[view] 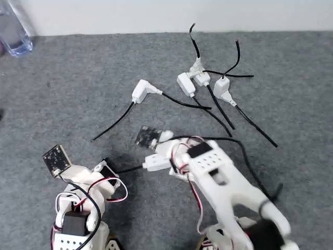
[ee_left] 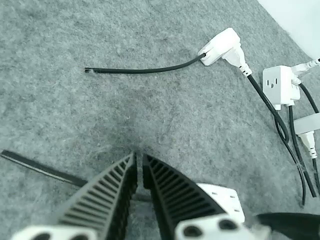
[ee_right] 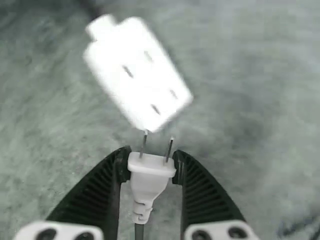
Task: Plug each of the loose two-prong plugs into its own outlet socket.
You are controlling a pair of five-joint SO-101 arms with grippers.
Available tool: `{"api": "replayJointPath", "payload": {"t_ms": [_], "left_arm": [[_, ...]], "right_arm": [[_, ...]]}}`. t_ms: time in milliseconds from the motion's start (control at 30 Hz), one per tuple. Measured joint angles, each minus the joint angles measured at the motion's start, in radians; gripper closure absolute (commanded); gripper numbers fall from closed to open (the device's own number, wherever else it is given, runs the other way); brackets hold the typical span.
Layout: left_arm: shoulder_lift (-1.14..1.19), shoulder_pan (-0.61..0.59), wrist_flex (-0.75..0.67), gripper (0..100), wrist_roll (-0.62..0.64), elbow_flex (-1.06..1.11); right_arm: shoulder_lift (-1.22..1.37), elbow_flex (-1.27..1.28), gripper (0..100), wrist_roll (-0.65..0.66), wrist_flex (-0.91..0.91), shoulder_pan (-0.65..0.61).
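Right claw (ee_right: 150, 154) grips a 2-prong plug (ee_right: 150, 172) at lower centre of the frame, its prongs aimed at the outlet (ee_right: 135, 75) just above, apparently lined up for insertion. Left claw (ee_left: 139, 160), closed on nothing, hovers above the mat.

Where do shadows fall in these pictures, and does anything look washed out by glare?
High view: even light; darkest shadow on the grey felt mat beside the white left arm. Right wrist view: the white plastic outlet block glares bright, a soft shadow beside it. Left wrist view: flat light, thin shadow under the loose black cable.
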Motion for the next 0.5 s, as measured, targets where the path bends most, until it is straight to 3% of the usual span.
{"api": "replayJointPath", "payload": {"t_ms": [167, 300, 500], "left_arm": [[0.0, 0.0, -0.009, 98, 0.0, 0.0], [0.0, 0.012, -0.123, 98, 0.0, 0.0], [0.0, 0.193, -0.282, 98, 0.112, 0.0]], "right_arm": [[-0.216, 0.106, 99.1, -0.032, -0.003, 0.002], [-0.384, 0.107, 99.1, -0.06, 0.117, 0.006], [-0.572, 0.005, 99.1, -0.104, 0.35, -0.054]]}}
